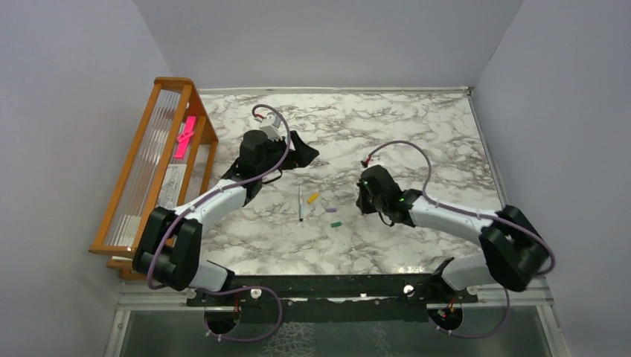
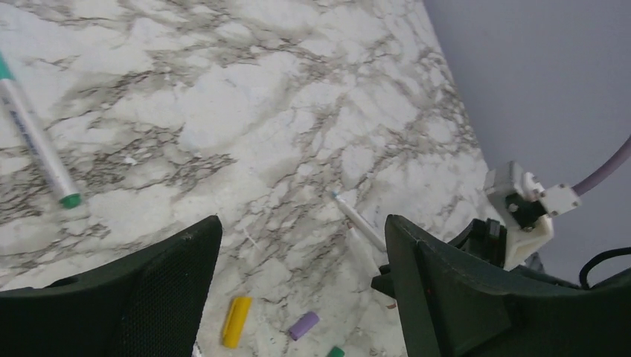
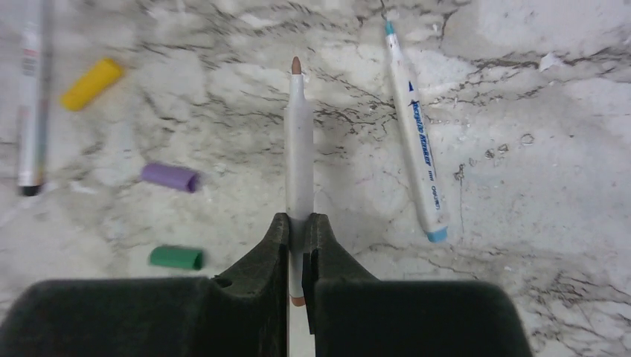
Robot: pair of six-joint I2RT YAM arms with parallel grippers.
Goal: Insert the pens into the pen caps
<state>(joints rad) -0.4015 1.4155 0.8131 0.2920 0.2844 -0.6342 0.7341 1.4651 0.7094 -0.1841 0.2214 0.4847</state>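
From above, the three loose caps lie on the bench (image 1: 417,134) between the arms: the yellow-orange cap (image 1: 313,198), the purple cap (image 1: 330,210) and the green cap (image 1: 335,223). The right pincer (image 1: 362,197) stands just beside them, a little nearer to the purple and green ones than the left pincer (image 1: 298,152), which hangs further back.

The left wrist view shows the left pincer's jaws wide apart with nothing between them. A green-ended pen (image 2: 33,137) lies off to its left.

In the right wrist view the right pincer is clamped on the held pen (image 3: 299,141). The pen's long axis runs straight out ahead, brownish tip foremost. All three caps lie to the left of that axis, the yellow-orange one furthest forward. That cap is probably the match, though the tip's colour is hard to judge. A teal-ended pen (image 3: 414,141) lies to the right.
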